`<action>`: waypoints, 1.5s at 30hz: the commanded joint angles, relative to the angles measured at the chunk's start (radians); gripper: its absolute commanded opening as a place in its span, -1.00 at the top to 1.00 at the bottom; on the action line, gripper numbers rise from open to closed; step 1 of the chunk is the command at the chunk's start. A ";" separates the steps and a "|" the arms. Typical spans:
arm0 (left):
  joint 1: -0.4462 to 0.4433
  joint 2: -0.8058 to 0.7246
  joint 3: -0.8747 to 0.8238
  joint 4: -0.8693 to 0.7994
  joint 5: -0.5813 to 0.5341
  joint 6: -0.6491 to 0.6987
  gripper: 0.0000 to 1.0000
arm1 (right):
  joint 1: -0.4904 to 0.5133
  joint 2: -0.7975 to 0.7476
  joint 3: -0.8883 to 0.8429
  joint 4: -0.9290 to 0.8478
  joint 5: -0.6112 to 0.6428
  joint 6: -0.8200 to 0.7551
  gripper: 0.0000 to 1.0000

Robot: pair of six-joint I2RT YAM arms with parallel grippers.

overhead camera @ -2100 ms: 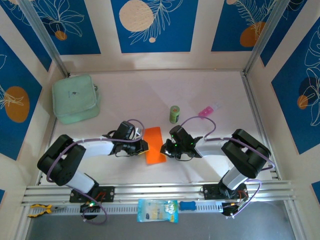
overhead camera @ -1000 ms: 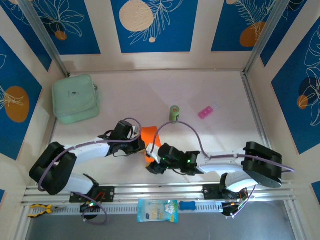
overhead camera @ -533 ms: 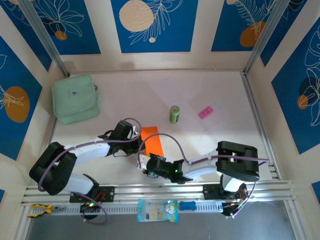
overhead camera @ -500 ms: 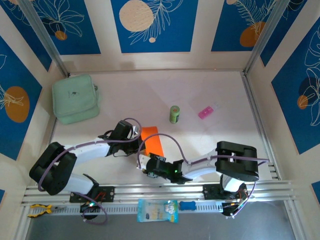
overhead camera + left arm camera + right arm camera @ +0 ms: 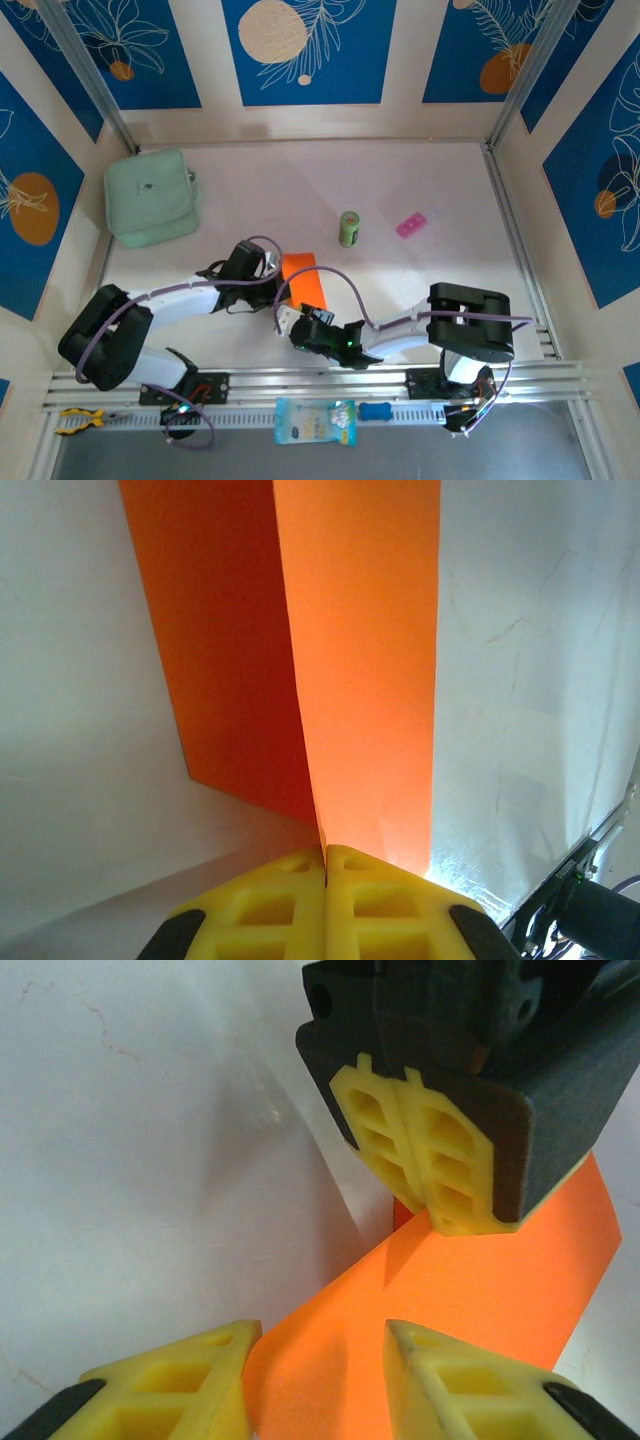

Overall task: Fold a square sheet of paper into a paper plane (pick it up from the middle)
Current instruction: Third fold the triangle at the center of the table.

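Possibly the half-open right pincer [image 5: 318, 1345] crumples the thin bright orange paper sheet [image 5: 480, 1290] when closing, because the left pincer [image 5: 325, 855] clamps it stiffly.

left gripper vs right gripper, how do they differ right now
The left gripper has its jaws shut on an edge of the orange paper; the right gripper has its jaws apart, the paper between them, unpinched. In the top view the left gripper meets the paper from its left side, the right gripper from its near end. Both have yellow jaws and work the same paper.
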 commanded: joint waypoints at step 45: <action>0.004 -0.009 0.002 -0.019 -0.017 -0.017 0.93 | -0.001 -0.039 -0.025 0.059 0.033 0.081 0.51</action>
